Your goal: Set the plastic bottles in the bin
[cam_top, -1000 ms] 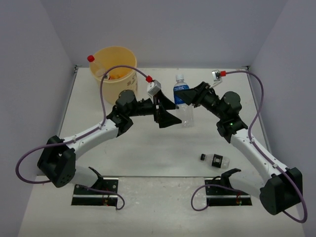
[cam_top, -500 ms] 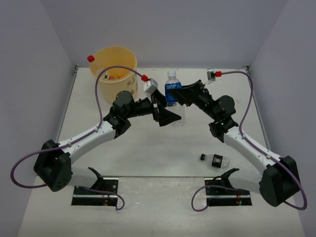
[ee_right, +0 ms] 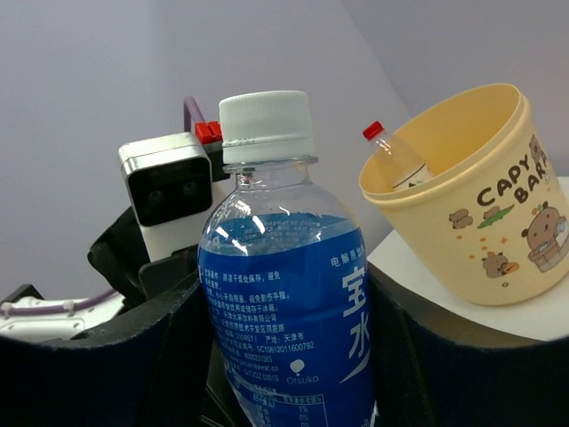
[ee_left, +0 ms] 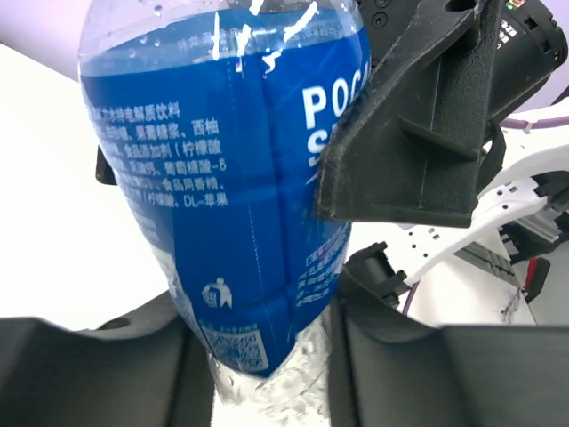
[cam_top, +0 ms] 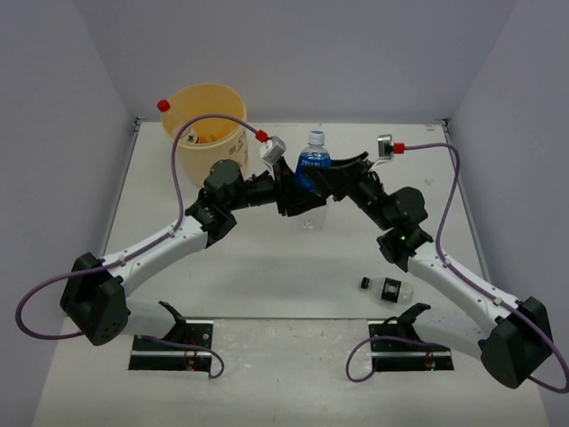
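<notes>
Plastic bottles are the game here, so we start at the left with the bin point(cam_top: 191, 153), a round, tapered pale-yellow tub of smooth plastic with cartoon prints on its wall. A red-capped bottle point(ee_right: 392, 157) is leaning inside it. Just right of the bin we reach the left gripper point(cam_top: 299, 199). Its matte black fingers are pressed in on the clear lower body of the blue-labelled bottle point(cam_top: 313, 166), which bulges up between them in the left wrist view. That bottle stands upright, long axis vertical and white ribbed cap on top. It is near the bin's right side and apart from it. It is thin, see-through plastic under a glossy blue wrap, with droplets on the inside. Next comes the right gripper point(cam_top: 324, 177), also around the bottle but higher, at label height, and opening, so only the left tool grips it now. For us the move turns on one fact: the bin lies left of the bottle and the left arm is the nearer one. We judge the right jaws must move clear before the bottle can travel left. Well right of the bin, toward the arm bases, a small black-labelled bottle point(cam_top: 388, 286) lies on its side on the table point(cam_top: 267, 285).
</notes>
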Controlling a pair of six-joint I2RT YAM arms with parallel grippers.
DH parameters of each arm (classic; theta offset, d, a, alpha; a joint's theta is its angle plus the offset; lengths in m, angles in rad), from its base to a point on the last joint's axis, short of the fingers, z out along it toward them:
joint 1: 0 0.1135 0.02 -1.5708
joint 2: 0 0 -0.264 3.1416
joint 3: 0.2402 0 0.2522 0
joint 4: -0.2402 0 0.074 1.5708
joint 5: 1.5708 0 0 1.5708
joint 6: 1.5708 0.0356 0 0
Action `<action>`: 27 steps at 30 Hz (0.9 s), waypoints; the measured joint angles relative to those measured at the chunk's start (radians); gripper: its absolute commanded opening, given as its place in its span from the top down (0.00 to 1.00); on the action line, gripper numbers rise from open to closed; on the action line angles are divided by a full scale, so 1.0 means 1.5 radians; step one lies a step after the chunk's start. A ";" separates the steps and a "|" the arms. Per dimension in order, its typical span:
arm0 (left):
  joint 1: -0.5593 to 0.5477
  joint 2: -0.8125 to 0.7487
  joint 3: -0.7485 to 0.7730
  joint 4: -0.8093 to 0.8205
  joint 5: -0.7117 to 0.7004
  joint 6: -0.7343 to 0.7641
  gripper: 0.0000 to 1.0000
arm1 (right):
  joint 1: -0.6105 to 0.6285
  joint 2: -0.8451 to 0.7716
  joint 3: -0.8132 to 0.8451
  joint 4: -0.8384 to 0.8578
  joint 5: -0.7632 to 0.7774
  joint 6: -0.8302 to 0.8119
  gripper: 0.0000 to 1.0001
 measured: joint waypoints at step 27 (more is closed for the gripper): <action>0.185 0.047 0.299 -0.336 -0.566 0.175 0.81 | -0.001 -0.186 0.107 -0.807 0.430 -0.002 0.01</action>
